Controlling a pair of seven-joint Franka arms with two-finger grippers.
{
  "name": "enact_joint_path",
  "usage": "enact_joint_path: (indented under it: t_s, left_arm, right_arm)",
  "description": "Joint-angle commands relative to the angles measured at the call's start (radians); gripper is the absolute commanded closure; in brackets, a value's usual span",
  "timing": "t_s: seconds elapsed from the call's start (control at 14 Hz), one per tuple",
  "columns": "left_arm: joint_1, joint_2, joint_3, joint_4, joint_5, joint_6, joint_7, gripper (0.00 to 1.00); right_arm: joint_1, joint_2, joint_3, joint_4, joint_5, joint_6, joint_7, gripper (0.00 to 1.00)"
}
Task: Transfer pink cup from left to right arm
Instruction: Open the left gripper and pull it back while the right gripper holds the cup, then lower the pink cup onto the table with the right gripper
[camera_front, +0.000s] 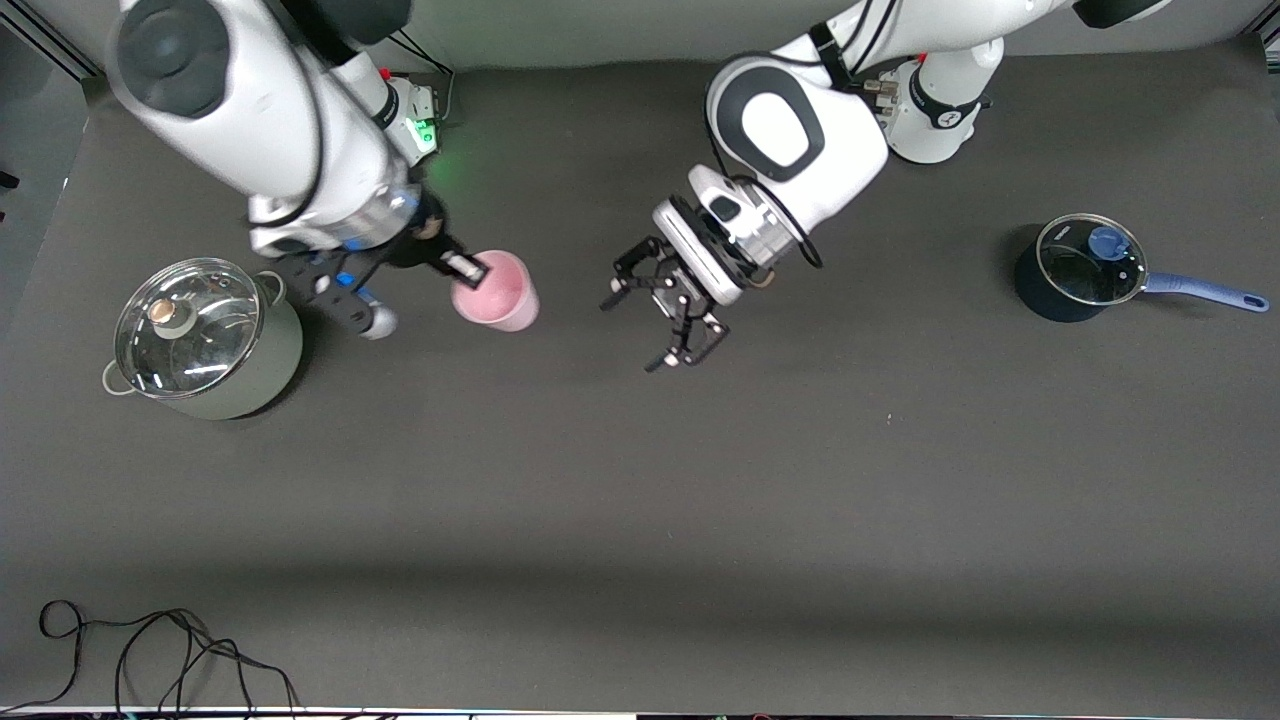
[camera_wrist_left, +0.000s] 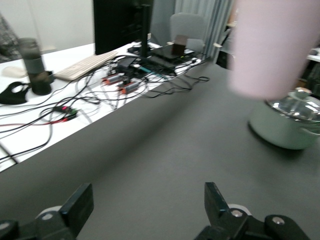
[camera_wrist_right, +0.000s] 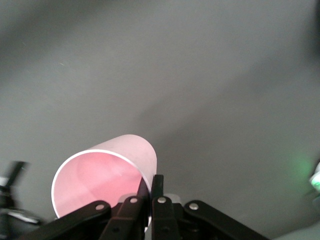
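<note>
One small pale-pink plastic cup (camera_front: 497, 291), two lidded pots: grey-green stockpot (camera_front: 205, 340), dark-blue saucepan (camera_front: 1080, 268). Right tool (camera_front: 466, 268) pinches cup rim, one finger inside, cup tilted above dark table (camera_front: 700, 500). Left tool (camera_front: 660, 325) spread wide, empty, just beside cup, apart from it.

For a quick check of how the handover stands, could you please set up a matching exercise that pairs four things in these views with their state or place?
Things:
1. left gripper
2. right gripper
3. green pot
4. blue saucepan

States or places:
A. stands at the left arm's end of the table, glass lid on
B. shut on the rim of the pink cup
C. open and empty, over bare table beside the cup
D. stands at the right arm's end of the table, glass lid on

Pairs: 1-C, 2-B, 3-D, 4-A
</note>
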Motion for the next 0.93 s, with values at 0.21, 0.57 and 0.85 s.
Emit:
enact_joint_path:
  t_s: [0.21,0.57,0.85]
  left_arm:
    - [0.153,0.082,-0.005,-0.022,0.004,-0.101,-0.017,0.01]
    - [0.283,0.117,-0.042,-0.096,0.004,-0.233,-0.019,0.01]
    - [0.372,0.117,-0.051,-0.180,0.030,-0.382,-0.019,0.01]
  right_arm:
    - [0.007,-0.105,-0.213,-0.117,-0.003,-0.066,-0.534,1.00]
    - [0.009,-0.127,-0.336,-0.218,-0.129,-0.032,-0.898,1.00]
    - [0.010,-0.177,-0.385,-0.452,-0.135,0.194,-0.951,1.00]
